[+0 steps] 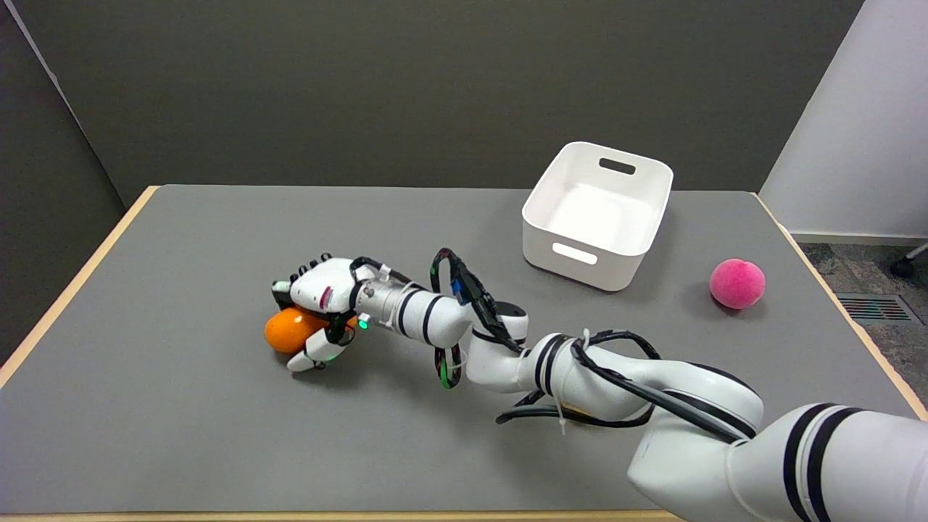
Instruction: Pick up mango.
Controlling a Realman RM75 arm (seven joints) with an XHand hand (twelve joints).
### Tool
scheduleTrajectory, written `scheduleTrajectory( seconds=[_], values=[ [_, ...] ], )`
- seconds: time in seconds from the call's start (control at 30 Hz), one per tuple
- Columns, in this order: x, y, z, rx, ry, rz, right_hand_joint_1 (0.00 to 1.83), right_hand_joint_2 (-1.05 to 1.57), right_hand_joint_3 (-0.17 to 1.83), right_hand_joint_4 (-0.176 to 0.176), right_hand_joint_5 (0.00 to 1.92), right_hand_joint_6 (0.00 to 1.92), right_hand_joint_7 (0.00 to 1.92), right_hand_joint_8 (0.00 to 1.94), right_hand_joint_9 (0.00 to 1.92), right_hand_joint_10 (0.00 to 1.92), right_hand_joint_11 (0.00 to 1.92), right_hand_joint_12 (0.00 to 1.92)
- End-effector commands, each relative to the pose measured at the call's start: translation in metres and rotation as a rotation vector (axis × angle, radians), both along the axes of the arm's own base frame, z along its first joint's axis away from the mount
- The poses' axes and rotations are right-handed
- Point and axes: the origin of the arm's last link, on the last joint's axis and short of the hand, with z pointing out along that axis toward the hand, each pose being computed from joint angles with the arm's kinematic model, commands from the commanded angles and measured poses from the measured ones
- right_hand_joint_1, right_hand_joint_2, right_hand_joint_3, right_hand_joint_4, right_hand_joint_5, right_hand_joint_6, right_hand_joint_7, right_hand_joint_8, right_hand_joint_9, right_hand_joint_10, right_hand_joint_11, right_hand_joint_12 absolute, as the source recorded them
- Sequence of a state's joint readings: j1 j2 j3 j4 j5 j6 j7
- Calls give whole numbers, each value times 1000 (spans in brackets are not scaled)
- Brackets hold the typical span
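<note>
1. We see the mango (288, 330), a smooth orange oval, lying on the grey table (181, 435) left of centre, well in from every edge.

2. Our right hand (319, 308) sits over it from the right: the palm covers the top, the fingers curl down its far side and the thumb comes round the near side. We judge the hand is wrapped on the fruit, though we cannot tell how firmly it presses, and the mango looks to be resting on the table, not yet lifted.

3. We expect it to handle as a fairly light, firm, rounded thing with a glossy skin, so it may slip or roll out of a loose hold. It should stand a firm squeeze without damage.

4. The best hold, in our view, is across the broad middle, fingers on one side and thumb opposite, rather than at the tapered left end that shows past the fingers.

5. Room is generous. The table's left edge is well apart from the hand, and the near edge likewise.

6. The white bin (598, 214) stands well off to the right and further back, and the pink ball (736, 283) lies beyond it near the right edge. Neither hinders a straight lift.
</note>
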State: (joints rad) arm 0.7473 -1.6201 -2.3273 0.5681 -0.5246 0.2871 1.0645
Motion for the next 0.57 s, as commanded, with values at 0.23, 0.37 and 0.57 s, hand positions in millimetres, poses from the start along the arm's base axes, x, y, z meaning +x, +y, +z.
scheduleTrajectory(
  seconds=[0.23, 0.37, 0.57],
  values=[
    [146, -30, 103, -114, -108, 415, 1177, 1164, 246, -176, 651, 1480, 708, 1505, 767, 1314, 629, 1637],
    [184, -29, 168, -246, -109, 528, 1175, 1153, 277, -176, 648, 1492, 704, 1520, 778, 1341, 653, 1630],
    [192, -16, 282, -527, -25, 581, 1179, 1157, 256, -176, 657, 1473, 714, 1503, 790, 1296, 646, 1627]
  ],
)
